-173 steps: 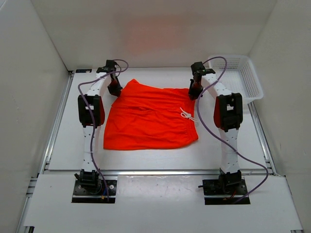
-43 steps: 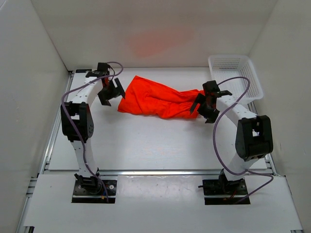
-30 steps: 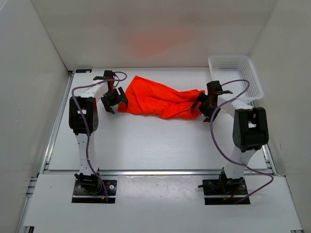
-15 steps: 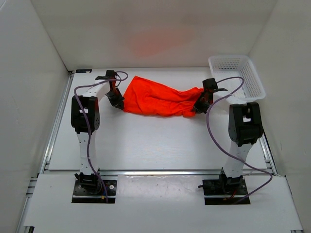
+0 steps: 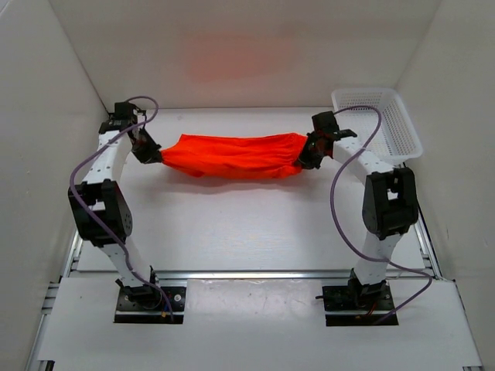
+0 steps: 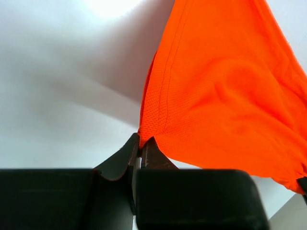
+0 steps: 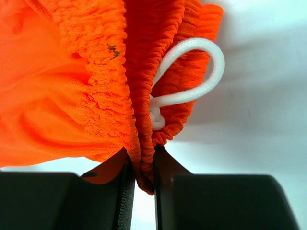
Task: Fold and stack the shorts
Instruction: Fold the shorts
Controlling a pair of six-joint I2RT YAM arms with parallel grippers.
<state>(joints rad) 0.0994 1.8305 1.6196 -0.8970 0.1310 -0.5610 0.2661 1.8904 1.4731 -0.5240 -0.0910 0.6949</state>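
Pinching shorts (image 5: 232, 154) taut above the table (image 5: 232, 224), left gripper (image 5: 152, 154) at a corner, right gripper (image 5: 304, 160) on the waistband (image 7: 136, 86), apparently to smooth before folding.

Robot test cell in a laboratory
White panel walls (image 5: 255, 46) box in a white table (image 5: 232, 232) edged with aluminium rail (image 5: 255, 273). A left arm (image 5: 100, 209) and a right arm (image 5: 390, 205), trailing purple cables, are bolted at the table's near edge. A plastic basket (image 5: 408, 131) sits in the far corner.
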